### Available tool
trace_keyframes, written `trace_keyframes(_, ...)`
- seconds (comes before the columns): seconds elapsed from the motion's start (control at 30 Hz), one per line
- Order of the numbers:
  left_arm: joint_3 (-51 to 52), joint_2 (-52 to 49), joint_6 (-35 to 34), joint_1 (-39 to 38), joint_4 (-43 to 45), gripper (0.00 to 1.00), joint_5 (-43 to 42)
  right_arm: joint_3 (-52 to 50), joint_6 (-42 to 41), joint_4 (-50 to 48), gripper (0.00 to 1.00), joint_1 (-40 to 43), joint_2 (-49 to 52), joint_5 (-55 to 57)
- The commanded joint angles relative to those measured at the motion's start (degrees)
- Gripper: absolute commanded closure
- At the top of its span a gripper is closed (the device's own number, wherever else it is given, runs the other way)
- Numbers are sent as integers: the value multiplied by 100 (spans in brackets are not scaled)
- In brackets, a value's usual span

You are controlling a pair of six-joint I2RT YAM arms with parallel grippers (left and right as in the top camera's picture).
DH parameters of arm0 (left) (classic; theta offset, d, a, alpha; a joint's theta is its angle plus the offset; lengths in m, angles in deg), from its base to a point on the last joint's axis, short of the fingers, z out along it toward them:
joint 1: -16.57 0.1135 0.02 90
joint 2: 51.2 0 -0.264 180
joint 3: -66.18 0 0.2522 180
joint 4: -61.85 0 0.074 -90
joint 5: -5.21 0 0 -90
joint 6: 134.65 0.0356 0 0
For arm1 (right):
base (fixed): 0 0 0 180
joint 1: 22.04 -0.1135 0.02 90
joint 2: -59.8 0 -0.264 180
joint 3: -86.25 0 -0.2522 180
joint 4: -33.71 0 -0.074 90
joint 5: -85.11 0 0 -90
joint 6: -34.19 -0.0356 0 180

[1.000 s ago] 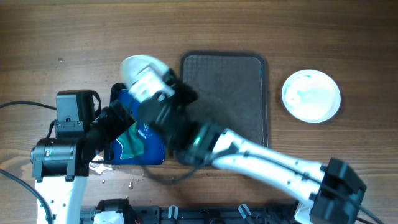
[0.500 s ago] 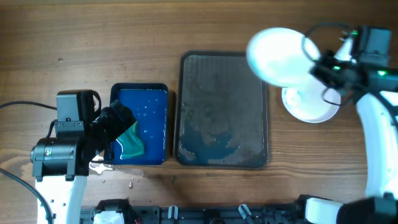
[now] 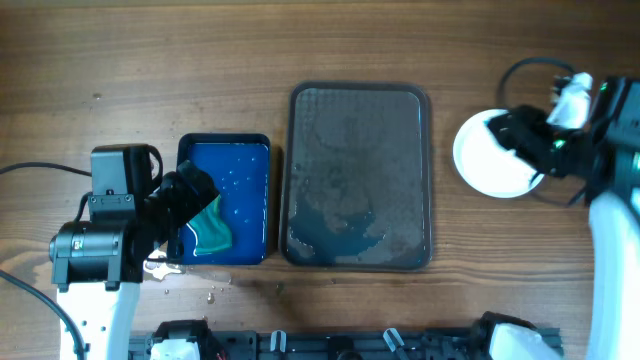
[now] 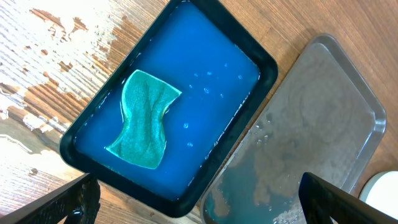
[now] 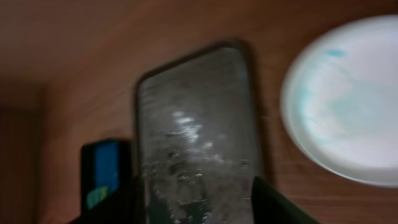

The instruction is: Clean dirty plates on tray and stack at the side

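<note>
The dark grey tray (image 3: 416,120) lies mid-table, wet with bluish water and bare of plates; the wrist views also show the tray (image 4: 336,112) (image 5: 193,124). White plates (image 3: 480,165) sit stacked on the wood to its right; how many are in the stack I cannot tell. The top plate (image 5: 348,99) carries faint teal smears. My right gripper (image 3: 508,135) hovers over the stack's upper right, and the right gripper (image 5: 205,208) is open and empty. My left gripper (image 3: 195,200) hangs above the blue tray, and the left gripper (image 4: 208,205) is wide open and empty.
A blue tray (image 3: 262,142) of blue water sits left of the grey tray, with a green sponge (image 3: 212,232) in its near part. Water is splashed on the wood by the left arm's base (image 3: 215,295). A black cable (image 3: 530,70) loops at far right.
My right arm swung from over the blue tray to the right side carrying a white plate, lowered it onto the stack, and its jaws opened. The left arm stayed put.
</note>
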Motion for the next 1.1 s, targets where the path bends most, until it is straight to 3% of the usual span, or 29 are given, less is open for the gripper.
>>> trace_keyframes(0.0,-48,0,85,31,22,0,-70,31,398,-15,0,-1027,-1169,-570)
trace_keyframes(0.07,-48,0,85,31,22,0,-70,31,79,-15,0,-1547,-1738,-570)
trace_keyframes(0.2,-48,0,85,31,22,0,-70,31,-2074,55,0,-1670,-2184,-568)
trace_keyframes(0.4,-48,0,85,31,22,0,-70,28,-1840,380,0,-1720,-2144,-363)
trace_keyframes(0.53,-48,0,85,31,22,0,-70,-28,-195,531,0,-1720,-2249,389)
trace_keyframes(0.6,-48,0,85,31,22,0,-70,-468,444,-2,0,-1781,-2721,977)
trace_keyframes(0.73,-48,0,85,31,22,0,-70,-2557,1019,-1956,0,-1784,-4275,1047)
trace_keyframes(0.9,-48,0,85,31,22,0,-70,-5073,1014,-3178,0,-1784,-6408,1051)
trace_keyframes(1.07,-48,0,85,31,22,0,-68,-6279,1005,-4172,0,-1773,-6852,1069)
